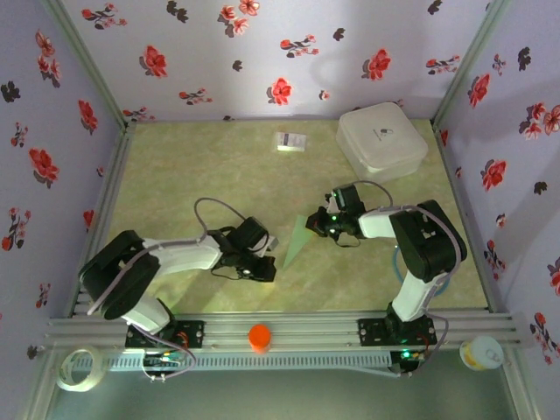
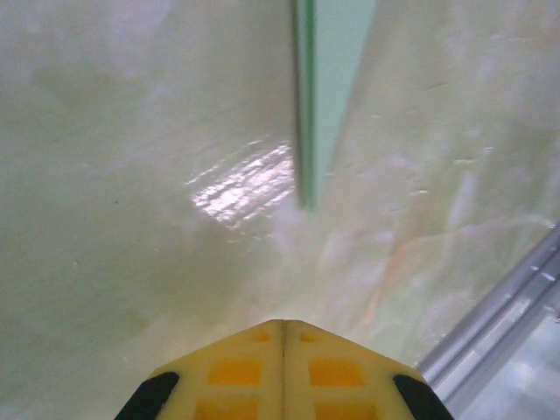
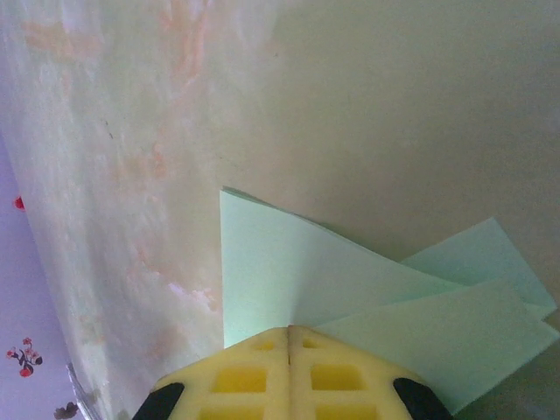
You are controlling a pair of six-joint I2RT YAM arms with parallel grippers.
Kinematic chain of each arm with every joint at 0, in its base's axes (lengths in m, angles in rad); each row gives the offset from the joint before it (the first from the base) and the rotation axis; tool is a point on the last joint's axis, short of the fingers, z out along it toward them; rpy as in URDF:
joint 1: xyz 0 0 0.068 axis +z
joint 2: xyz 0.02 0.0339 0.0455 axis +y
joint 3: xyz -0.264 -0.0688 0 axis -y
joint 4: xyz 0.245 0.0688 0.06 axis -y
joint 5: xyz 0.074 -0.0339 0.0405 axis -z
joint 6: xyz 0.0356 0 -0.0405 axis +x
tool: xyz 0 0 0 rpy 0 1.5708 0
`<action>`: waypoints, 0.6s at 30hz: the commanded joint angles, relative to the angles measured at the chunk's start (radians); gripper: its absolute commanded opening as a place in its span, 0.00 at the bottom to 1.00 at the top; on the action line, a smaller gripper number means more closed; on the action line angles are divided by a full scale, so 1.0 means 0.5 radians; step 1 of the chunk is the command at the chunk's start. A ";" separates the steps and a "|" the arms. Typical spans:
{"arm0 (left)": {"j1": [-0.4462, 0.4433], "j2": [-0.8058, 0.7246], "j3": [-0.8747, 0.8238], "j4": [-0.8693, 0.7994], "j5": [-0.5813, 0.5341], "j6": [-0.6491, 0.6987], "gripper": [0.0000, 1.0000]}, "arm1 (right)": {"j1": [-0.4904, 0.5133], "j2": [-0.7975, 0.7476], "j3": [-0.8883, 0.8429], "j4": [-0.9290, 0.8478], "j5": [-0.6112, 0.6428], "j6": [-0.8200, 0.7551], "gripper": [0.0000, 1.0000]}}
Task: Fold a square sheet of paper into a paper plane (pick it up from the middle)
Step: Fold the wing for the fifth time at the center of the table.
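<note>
At mid-table, the narrow, pointed pale-green paper plane (image 1: 299, 241) lies pinched in the right gripper (image 3: 289, 330).

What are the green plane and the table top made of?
Paper plane: thin matte pale green paper, shown by sharp creases and fanned layers. Table top: smooth, glossy, marbled; a bright glare patch suggests vinyl or laminate, uncertain.

The paper plane (image 1: 298, 239) is a narrow, pointed dart of pale mint-green paper. It sits over the counter well apart from the white rounded box (image 1: 382, 140), nearer the arm bases and to the box's left, and its tip points away from the box. At its wide end the folded layers fan apart with crisp edges, pinched between the pressed-together jaws of the right gripper (image 3: 289, 332).
</note>
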 commanded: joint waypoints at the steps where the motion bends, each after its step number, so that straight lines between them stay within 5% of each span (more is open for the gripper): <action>1: 0.105 -0.124 0.077 -0.005 -0.036 -0.057 0.00 | -0.021 -0.153 -0.026 -0.054 -0.032 -0.020 0.12; 9: 0.416 0.242 0.405 0.203 0.179 -0.102 0.16 | -0.023 -0.587 -0.192 -0.358 0.209 -0.022 0.31; 18: 0.430 0.618 0.615 0.189 0.325 -0.028 0.22 | 0.007 -0.705 -0.440 -0.134 0.107 0.211 0.31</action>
